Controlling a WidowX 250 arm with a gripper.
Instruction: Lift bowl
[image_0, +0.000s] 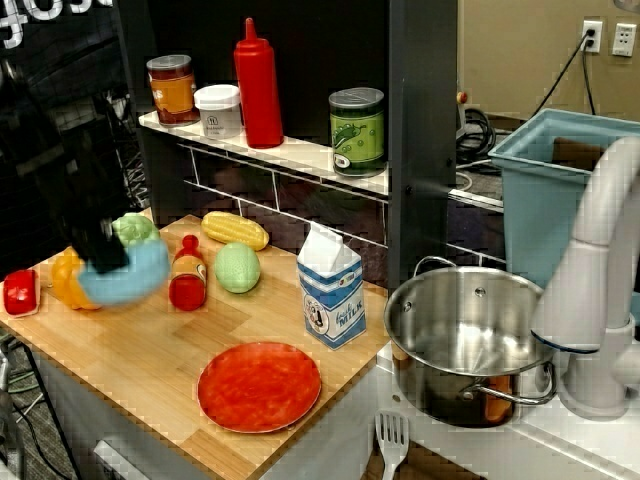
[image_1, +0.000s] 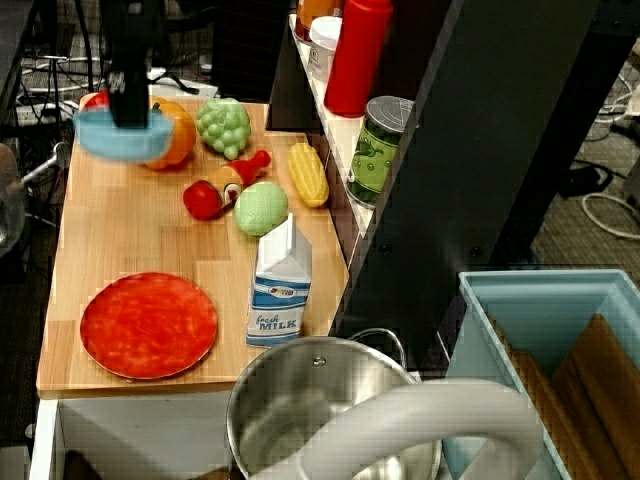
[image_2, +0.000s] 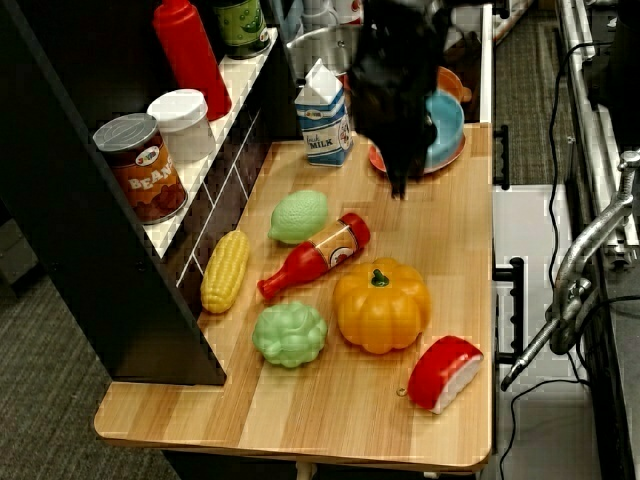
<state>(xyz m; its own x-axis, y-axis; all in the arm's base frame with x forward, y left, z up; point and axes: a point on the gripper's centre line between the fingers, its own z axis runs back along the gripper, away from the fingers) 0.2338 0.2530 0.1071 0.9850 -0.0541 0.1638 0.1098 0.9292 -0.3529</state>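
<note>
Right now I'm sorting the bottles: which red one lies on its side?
The small red ketchup bottle on the wooden counter; the tall red squeeze bottle stands upright on the shelf.

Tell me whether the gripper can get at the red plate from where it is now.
Probably yes. The red plate lies bare on the wooden counter with nothing over it. But the gripper looks shut on the light-blue bowl, so it would need setting down first.

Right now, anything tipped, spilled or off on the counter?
Only the toy ketchup bottle lies on its side beside the lime. The bowl is tilted, but it hangs in the gripper above the board. No spills visible.
</note>
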